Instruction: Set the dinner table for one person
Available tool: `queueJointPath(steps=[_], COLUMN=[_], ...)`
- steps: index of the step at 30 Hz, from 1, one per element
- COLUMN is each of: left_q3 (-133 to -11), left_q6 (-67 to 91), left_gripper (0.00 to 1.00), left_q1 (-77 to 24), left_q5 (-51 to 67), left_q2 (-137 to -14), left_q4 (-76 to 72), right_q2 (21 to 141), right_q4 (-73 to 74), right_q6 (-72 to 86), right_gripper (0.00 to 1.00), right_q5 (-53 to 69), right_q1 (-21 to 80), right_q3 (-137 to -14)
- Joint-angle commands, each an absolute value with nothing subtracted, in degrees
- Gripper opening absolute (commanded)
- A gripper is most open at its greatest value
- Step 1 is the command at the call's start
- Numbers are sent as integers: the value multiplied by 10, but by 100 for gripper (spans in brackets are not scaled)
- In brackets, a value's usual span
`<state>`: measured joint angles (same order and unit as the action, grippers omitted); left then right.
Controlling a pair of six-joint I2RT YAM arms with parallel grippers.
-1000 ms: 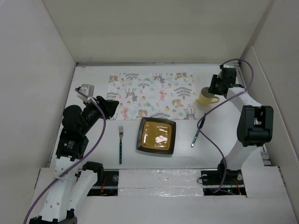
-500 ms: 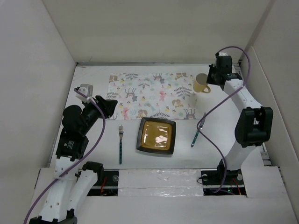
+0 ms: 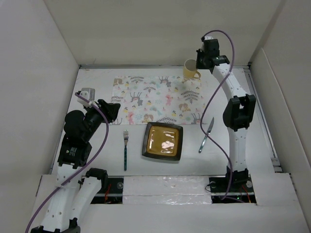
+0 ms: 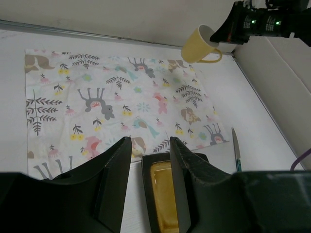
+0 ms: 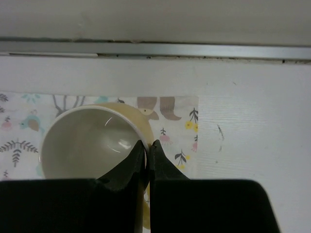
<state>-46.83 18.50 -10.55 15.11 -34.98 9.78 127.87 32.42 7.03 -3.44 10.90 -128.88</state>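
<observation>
A lab enclosure: bare white panels [image 3: 39, 58] wall in the plain dinner table [image 3: 194, 162].

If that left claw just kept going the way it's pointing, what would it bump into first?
The left gripper seems aimed almost level, high above the placemat and plate, toward the right arm or the wall beyond it; depth is unclear.

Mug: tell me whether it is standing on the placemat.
No: the mug hangs tilted in the air, its rim pinched by the right gripper, above the placemat.
</observation>
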Motion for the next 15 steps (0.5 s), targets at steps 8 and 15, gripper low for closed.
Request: queueJointPath(steps=[8, 15], left_q3=[-465, -463], left_q6=[181, 181], left_gripper=[35, 35], left_q1=[-108, -108], left_q5=[143, 134], left_q2=[-349, -351], left_q4=[78, 80], right_q2=[1328, 1350], right_q4=[346, 328], right_q6=[71, 73], right_gripper=[0, 0], right_q5=[-34, -45], right_q1=[111, 95], right_q3=[-1370, -1368])
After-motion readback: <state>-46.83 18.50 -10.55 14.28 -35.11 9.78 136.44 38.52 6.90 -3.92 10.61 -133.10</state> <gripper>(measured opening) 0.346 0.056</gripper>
